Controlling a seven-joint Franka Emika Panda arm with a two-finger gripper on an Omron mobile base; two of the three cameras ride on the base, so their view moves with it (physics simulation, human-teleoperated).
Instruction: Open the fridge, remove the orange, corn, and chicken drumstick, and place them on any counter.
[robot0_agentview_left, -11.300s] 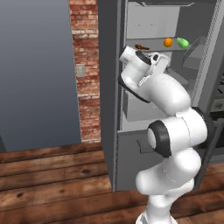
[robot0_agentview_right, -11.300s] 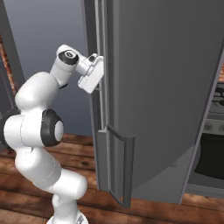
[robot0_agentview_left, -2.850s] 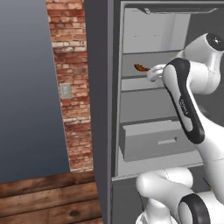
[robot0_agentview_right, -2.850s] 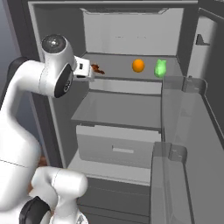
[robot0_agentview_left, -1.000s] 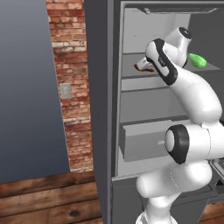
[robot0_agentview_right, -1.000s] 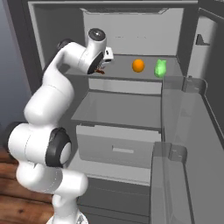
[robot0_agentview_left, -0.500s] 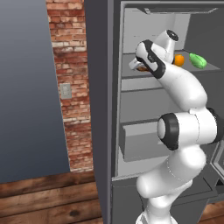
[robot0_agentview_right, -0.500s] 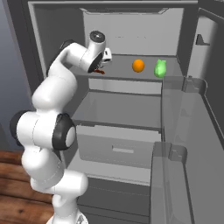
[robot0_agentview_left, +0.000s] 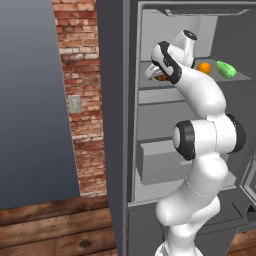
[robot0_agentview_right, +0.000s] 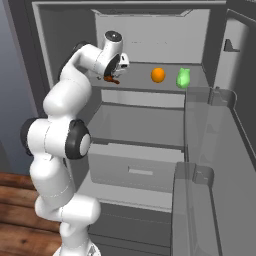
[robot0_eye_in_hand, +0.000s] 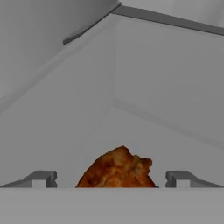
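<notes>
The fridge (robot0_agentview_left: 114, 150) stands open, its door (robot0_agentview_right: 220, 170) swung to the right. On its top shelf (robot0_agentview_right: 145, 86) lie the chicken drumstick (robot0_agentview_right: 113, 79), the orange (robot0_agentview_right: 158, 75) and the corn (robot0_agentview_right: 183, 78), left to right. My gripper (robot0_agentview_right: 114, 73) reaches onto that shelf's left end, open, right at the drumstick. In the hand view the drumstick (robot0_eye_in_hand: 118, 170) sits between the two fingertips (robot0_eye_in_hand: 41, 178), which stand well apart from it on both sides. From the left base view the hand (robot0_agentview_left: 159, 70) hides most of the drumstick; the orange (robot0_agentview_left: 203, 67) and corn (robot0_agentview_left: 226, 69) show behind it. The counter is out of view.
Below the top shelf are a lower shelf (robot0_agentview_right: 135, 125) and a closed drawer (robot0_agentview_right: 135, 167). The fridge's left wall (robot0_eye_in_hand: 48, 100) is close beside the hand. A brick wall (robot0_agentview_left: 80, 90) and wooden floor (robot0_agentview_left: 50, 230) lie left of the fridge.
The hand has moved a little further in and down onto the drumstick on the top shelf. The jaws have stayed open; the food has not moved.
</notes>
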